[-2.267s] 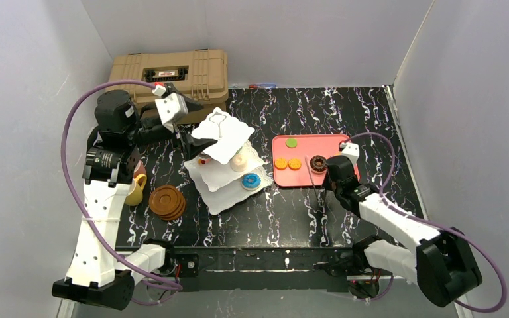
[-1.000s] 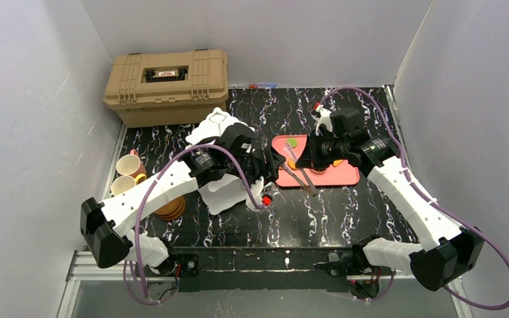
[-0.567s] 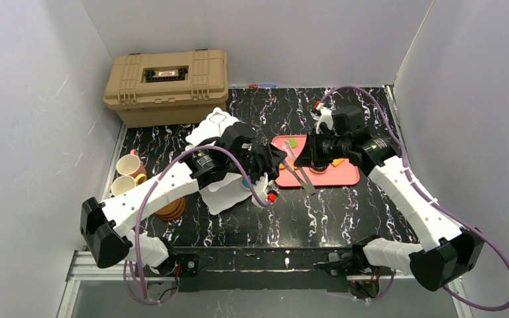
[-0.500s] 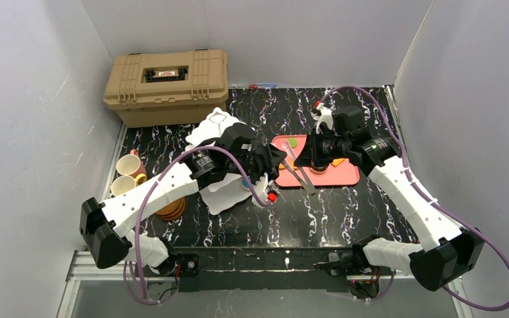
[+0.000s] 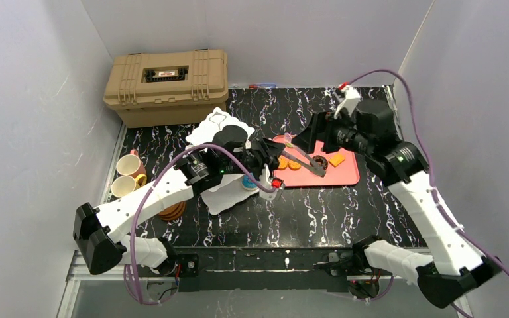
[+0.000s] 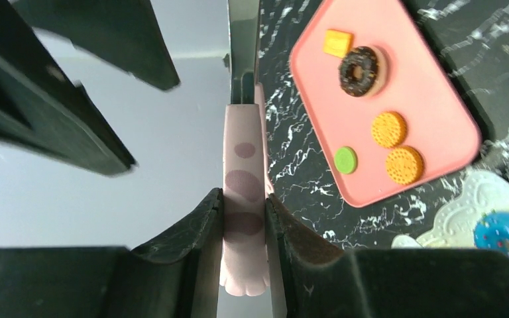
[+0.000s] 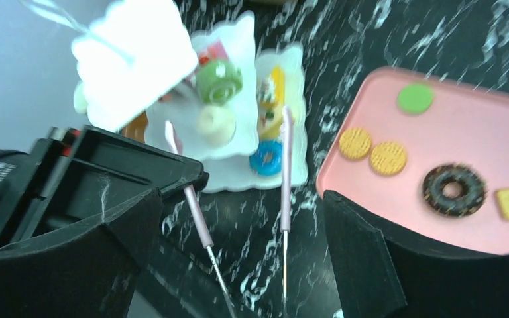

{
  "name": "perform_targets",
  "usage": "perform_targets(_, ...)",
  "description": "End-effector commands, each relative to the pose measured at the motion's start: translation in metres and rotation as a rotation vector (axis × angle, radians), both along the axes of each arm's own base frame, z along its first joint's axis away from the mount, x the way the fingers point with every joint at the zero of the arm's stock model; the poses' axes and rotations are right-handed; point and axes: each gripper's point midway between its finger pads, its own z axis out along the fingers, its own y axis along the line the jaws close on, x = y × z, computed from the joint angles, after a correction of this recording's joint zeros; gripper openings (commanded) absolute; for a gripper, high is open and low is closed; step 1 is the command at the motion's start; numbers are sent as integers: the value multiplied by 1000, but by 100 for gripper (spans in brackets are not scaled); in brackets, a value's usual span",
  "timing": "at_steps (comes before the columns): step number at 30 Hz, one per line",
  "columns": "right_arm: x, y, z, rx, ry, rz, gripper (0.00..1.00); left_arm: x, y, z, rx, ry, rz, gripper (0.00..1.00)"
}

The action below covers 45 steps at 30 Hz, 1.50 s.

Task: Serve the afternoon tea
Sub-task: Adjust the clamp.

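Note:
The white three-tier stand [image 5: 219, 129] [image 7: 136, 59] carries toy pastries, among them a blue doughnut [image 5: 248, 182] [image 7: 266, 159] [image 6: 504, 238]. A pink cup [image 5: 130, 163] and a yellow cup [image 5: 122, 185] stand at the left by brown saucers [image 5: 171, 211], which my left arm half hides. My left gripper [image 5: 280, 156] [image 6: 244, 195] is shut on a paw-print tip of pink tongs [image 6: 243, 165] [image 7: 285, 165] [image 5: 305, 161]. My right gripper [image 5: 319, 142] [image 7: 245, 199] is open, its jaws standing apart on either side of the two tong arms without touching them.
The pink-red tray [image 5: 344, 173] [image 6: 411, 99] [image 7: 437, 132] holds a chocolate doughnut [image 6: 361, 66] [image 7: 454, 189], an orange square [image 6: 338, 42] [image 5: 336, 159], two cookies [image 6: 389, 129] and a green disc [image 6: 346, 159] [image 7: 415, 97]. A tan hard case [image 5: 166, 83] sits at the back left.
My right gripper has let go of the tongs and opened wide, and that arm has lifted. My left gripper has shut on a tip.

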Motion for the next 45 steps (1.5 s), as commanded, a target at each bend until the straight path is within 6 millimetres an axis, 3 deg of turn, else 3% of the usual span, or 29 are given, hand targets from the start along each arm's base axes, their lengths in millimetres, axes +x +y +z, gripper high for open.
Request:
perform_targets(1, 12, -25, 77, 110, -261, -170, 98, 12, 0, 50, -250, 91, 147, 0)
perform_targets(8, 7, -70, 105, 193, -380, -409, 99, 40, 1, 82, -455, 274, 347, 0)
perform_targets(11, 1, -74, 112, 264, -410, -428, 99, 46, 2, 95, -535, 350, 397, 0)
perform_targets(21, -5, -24, 120, 473, -386, -205, 98, 45, 0, 108, -610, 502, 442, 0)
perform_targets(32, 24, 16, 110, 553, -339, -97, 98, 44, -3, 109, -616, 555, 448, 0)
perform_targets(45, 42, 29, 82, 505, -312, -78, 93, 39, -6, 114, -624, 586, 427, 0)
